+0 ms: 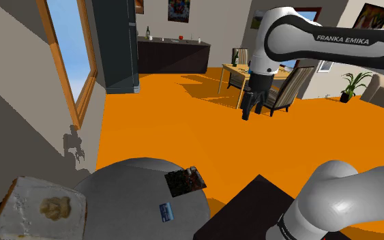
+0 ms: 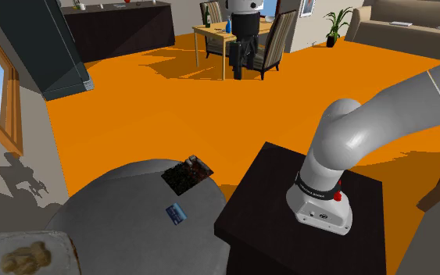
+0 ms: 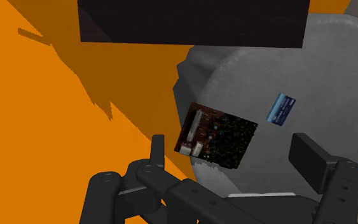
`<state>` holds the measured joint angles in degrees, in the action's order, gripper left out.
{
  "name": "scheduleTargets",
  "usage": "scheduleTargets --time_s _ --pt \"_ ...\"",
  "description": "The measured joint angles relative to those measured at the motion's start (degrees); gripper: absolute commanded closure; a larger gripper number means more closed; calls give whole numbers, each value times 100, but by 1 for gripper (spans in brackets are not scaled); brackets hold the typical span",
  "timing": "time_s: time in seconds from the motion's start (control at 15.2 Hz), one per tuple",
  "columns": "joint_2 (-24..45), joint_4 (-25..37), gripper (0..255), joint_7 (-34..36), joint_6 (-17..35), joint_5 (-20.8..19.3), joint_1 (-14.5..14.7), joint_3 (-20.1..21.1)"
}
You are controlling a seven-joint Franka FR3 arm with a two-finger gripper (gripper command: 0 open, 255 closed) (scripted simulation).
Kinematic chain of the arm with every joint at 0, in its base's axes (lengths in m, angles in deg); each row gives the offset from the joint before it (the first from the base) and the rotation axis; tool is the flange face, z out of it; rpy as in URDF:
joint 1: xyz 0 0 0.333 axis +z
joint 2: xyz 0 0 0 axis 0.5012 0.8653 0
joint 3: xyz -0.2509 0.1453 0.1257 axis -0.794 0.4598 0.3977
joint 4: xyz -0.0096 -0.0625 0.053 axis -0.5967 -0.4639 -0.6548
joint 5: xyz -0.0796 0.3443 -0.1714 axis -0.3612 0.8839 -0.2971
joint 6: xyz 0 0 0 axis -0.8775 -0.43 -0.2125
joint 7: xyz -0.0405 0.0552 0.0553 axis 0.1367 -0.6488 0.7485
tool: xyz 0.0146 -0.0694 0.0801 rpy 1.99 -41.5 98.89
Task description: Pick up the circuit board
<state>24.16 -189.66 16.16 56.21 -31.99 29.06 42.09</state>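
Hanging high over the orange floor [image 1: 183, 123], the all-black two-finger gripper [image 1: 252, 111] has its fingers spread wide with nothing in them, and it is well apart from the thing it must fetch. That thing, a dark, flat, roughly square circuit board [image 3: 215, 135] with a reddish-brown strip and small pale components along one side, lies flat on the round grey table [image 1: 129, 194], right at the table's edge on the side that faces the open floor; one corner seems to reach out over the rim, though I cannot be sure it overhangs. A small blue card [image 1: 166, 211] lies farther in on the table top, near the edge facing the dark box stand [image 1: 252, 204] and apart from the board. The step in hand, as I judge it, is the approach. In the wrist view the board appears between the two fingers but turned at an angle to them, so the wrist would do well to rotate until the fingers face two opposite straight sides. The board is thin, so the descent should be straight down and slow, with the fingertips brought almost to the table top before they close. The edge position may help: one finger could come in below the rim side. A sideways nudge there could push the board off onto the floor.
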Motion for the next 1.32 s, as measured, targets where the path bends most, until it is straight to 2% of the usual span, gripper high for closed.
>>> scheduleTargets --time_s 0.2,0.66,0.92,1.32 --pt "41 -190 0 35 232 37 -10 -21" --pt "597 -1031 0 204 1668 294 -21 -115" --pt "1119 -1414 0 230 2598 480 4 -192" --pt "2257 -1639 0 124 3995 922 132 -324"
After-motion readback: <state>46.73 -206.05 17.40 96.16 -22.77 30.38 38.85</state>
